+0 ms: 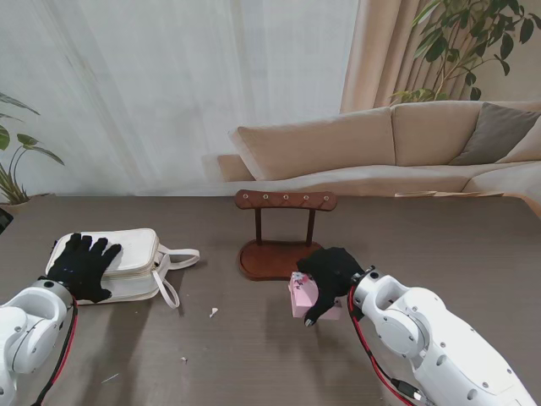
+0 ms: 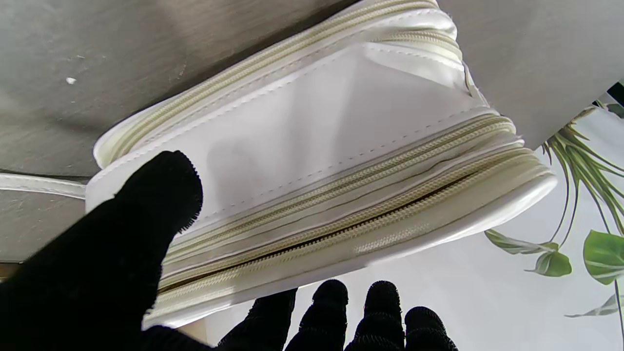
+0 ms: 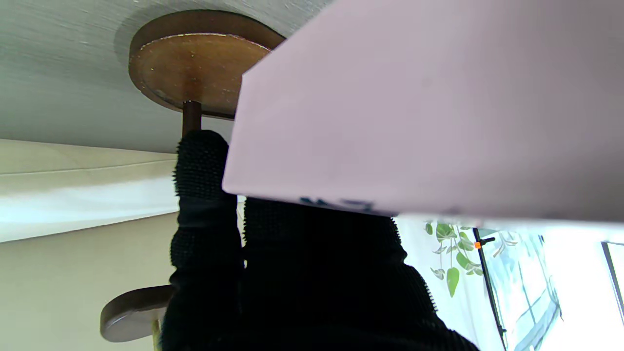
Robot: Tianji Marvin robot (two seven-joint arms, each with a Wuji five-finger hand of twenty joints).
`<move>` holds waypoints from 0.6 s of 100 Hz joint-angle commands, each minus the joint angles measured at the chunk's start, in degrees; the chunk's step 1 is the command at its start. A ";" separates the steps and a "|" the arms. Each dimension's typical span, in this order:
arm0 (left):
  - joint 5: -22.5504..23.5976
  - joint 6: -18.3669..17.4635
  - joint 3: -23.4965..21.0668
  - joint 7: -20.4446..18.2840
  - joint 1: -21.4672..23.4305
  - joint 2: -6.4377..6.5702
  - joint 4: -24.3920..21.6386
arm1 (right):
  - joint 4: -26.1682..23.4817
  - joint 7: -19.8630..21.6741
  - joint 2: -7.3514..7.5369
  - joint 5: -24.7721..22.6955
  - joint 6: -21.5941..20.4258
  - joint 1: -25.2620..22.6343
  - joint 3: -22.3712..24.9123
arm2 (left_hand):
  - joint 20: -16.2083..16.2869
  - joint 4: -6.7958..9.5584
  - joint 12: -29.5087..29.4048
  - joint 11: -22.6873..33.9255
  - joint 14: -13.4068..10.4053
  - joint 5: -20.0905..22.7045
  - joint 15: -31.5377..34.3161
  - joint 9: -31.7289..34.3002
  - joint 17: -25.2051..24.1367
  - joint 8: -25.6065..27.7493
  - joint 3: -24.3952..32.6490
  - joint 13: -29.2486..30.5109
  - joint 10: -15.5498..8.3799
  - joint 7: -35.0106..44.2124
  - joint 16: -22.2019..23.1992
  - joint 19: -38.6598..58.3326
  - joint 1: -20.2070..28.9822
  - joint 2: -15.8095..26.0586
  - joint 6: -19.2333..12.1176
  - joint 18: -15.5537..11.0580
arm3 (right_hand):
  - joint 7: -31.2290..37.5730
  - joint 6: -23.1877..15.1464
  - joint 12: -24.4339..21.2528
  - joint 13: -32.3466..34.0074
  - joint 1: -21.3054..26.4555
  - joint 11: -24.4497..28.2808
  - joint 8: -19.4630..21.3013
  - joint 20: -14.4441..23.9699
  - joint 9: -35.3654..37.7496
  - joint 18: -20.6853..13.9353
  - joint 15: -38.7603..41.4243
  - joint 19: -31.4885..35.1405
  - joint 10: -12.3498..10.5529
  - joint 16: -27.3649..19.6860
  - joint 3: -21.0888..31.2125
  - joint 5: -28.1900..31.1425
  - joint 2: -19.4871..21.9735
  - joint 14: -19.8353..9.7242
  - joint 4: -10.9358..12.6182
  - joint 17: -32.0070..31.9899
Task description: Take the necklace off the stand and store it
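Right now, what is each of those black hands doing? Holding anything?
Left hand: fingers spread, resting flat on the white bag, gripping nothing.
Right hand: closed on the pink box.

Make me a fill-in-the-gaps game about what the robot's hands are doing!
1. The left hand rests on top of a white ____ with zippers.
2. The right hand is on a small box whose colour is ____.
3. The wooden stand sits on the table between the two ____.
4. No ____ can be seen hanging on the stand's top bar.

Missing words: bag; pink; hands; necklace
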 commanded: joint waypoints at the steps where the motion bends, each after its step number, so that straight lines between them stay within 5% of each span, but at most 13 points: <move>1: 1.21 0.27 0.28 -0.13 -0.40 0.11 1.06 | -0.04 0.81 -0.05 -0.02 -0.06 -0.22 -0.23 | 1.95 -1.96 1.36 1.09 -0.36 2.39 1.53 2.34 1.15 1.49 2.97 2.27 -0.17 1.91 4.27 1.29 0.40 -2.71 2.10 -0.34 | 26.86 -17.79 4.72 3.90 24.05 5.16 3.90 -1.40 6.61 0.02 3.43 1.89 -8.31 1.91 25.83 7.64 4.08 -1.59 2.44 -12.51; 11: 3.07 0.54 1.35 3.96 -1.20 0.35 3.43 | 0.04 0.80 -0.07 0.07 0.02 -0.18 -0.28 | 4.19 -1.56 3.85 3.93 0.56 7.38 3.23 8.15 7.05 5.61 4.57 7.94 -0.88 5.93 16.03 4.28 2.31 -3.08 1.60 2.10 | 26.84 -17.78 4.73 3.92 24.03 5.18 3.91 -1.40 6.61 -0.06 3.48 1.88 -8.25 1.92 25.81 7.64 4.14 -1.69 2.47 -12.53; 19: 4.15 0.61 2.32 6.71 -1.89 0.59 5.28 | 0.16 0.80 -0.08 0.17 0.05 -0.13 -0.33 | 6.70 -1.37 5.97 6.48 1.58 11.13 3.67 12.75 9.70 9.85 5.87 12.97 -1.54 10.47 18.10 10.84 3.48 -3.37 -0.03 3.44 | 26.84 -17.75 4.73 3.92 24.07 5.17 3.91 -1.39 6.58 0.07 3.50 1.89 -8.22 1.92 25.79 7.65 4.09 -1.43 2.47 -12.53; 26: 5.48 0.62 3.21 9.58 -2.51 0.87 6.92 | 0.33 0.75 -0.09 0.27 0.10 -0.07 -0.41 | 9.68 -1.26 8.06 8.93 2.40 13.84 4.66 17.07 7.76 14.45 6.84 17.84 -2.21 15.93 19.69 26.85 4.05 -3.55 -1.51 3.73 | 26.84 -17.71 4.75 3.95 24.07 5.20 3.91 -1.39 6.60 0.02 3.52 1.92 -8.23 1.93 25.81 7.66 4.08 -1.47 2.47 -12.49; 33: 6.27 0.91 4.13 12.27 -3.22 1.09 8.50 | 0.47 0.75 -0.11 0.39 0.15 -0.02 -0.48 | 9.44 -1.13 9.82 11.10 3.22 16.06 5.94 20.96 6.20 18.31 7.78 22.21 -2.36 22.56 21.28 40.86 4.77 -3.67 -2.52 3.90 | 26.82 -17.70 4.74 3.87 24.04 5.22 3.90 -1.40 6.66 -0.03 3.51 1.89 -8.20 1.92 25.79 7.66 4.13 -1.62 2.46 -12.55; 45: 6.46 2.02 5.60 16.97 -4.48 1.26 11.11 | 0.80 0.63 -0.14 0.58 0.27 0.16 -0.68 | 9.96 -0.92 14.47 15.69 3.23 20.04 12.70 28.20 10.52 24.22 8.95 28.37 -2.40 36.58 28.57 49.77 6.44 -3.07 -4.09 5.58 | 26.81 -17.68 4.74 3.94 24.06 5.21 3.92 -1.39 6.62 0.01 3.55 1.91 -8.14 1.93 25.80 7.63 4.03 -1.45 2.44 -12.51; 48: 6.22 2.17 5.94 18.10 -4.83 1.27 11.78 | 0.89 0.60 -0.15 0.62 0.29 0.21 -0.74 | 10.51 -4.23 15.90 17.07 2.93 21.41 14.92 30.43 12.03 25.91 6.81 29.90 -2.30 40.98 30.80 51.46 9.18 -4.09 -5.15 5.98 | 26.83 -17.64 4.75 3.88 24.06 5.22 3.93 -1.39 6.62 0.00 3.53 1.91 -8.13 1.92 25.83 7.66 4.08 -1.37 2.45 -12.51; 51: 5.97 2.26 6.22 18.95 -5.14 1.28 12.30 | 0.97 0.58 -0.16 0.65 0.30 0.26 -0.79 | 10.88 -5.64 17.46 17.97 3.34 22.40 16.16 32.35 13.24 25.08 3.71 31.46 -2.46 45.65 32.81 52.76 12.02 -4.74 -6.32 6.29 | 26.83 -17.63 4.75 3.88 24.06 5.22 3.93 -1.39 6.62 0.00 3.52 1.91 -8.13 1.91 25.83 7.66 4.10 -1.53 2.45 -12.52; 60: 5.63 2.26 6.90 20.82 -5.90 1.35 13.47 | 1.17 0.47 -0.18 0.74 0.36 0.37 -0.90 | 12.07 -5.51 20.97 20.85 3.34 26.00 20.82 37.42 16.96 23.42 0.19 35.64 -3.01 56.99 37.17 56.22 16.58 -5.30 -8.77 6.98 | 26.83 -17.62 4.75 3.97 24.05 5.23 3.93 -1.39 6.63 -0.08 3.56 1.92 -8.12 1.92 25.81 7.66 4.11 -1.47 2.44 -12.49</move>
